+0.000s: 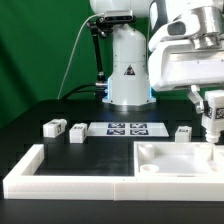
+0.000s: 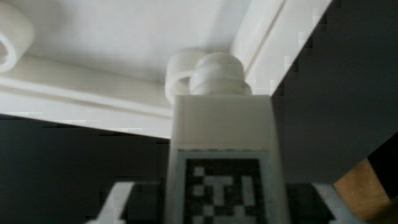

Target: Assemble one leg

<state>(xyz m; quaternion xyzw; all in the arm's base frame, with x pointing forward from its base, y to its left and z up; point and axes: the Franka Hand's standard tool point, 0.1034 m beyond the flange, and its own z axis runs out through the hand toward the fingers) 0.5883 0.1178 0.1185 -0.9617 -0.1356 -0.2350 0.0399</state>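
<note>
1. At the exterior view's left you see the L-shaped border rail point(image 1: 30, 170) lying along the front of the black table point(image 1: 30, 115).
2. Behind the rail, two loose legs point(image 1: 53, 127) point(image 1: 76, 130) lie near each other, each with its tag facing the camera.
3. At centre lies the marker board point(image 1: 125, 128), and behind it stands the robot base point(image 1: 128, 70).
4. To the right of the marker board you find a third loose leg point(image 1: 183, 132), just behind the square tray-like part point(image 1: 175, 160).
5. At the far right, the gripper point(image 1: 213, 112) hangs over the back right corner of the square part. Its fingers pinch the held leg point(image 1: 214, 104), which stands upright with its tag facing the camera.
6. In the wrist view, the held leg point(image 2: 222, 130) points its rounded end at a corner of the square part point(image 2: 125, 40). You cannot tell whether the end touches or has entered that corner.
</note>
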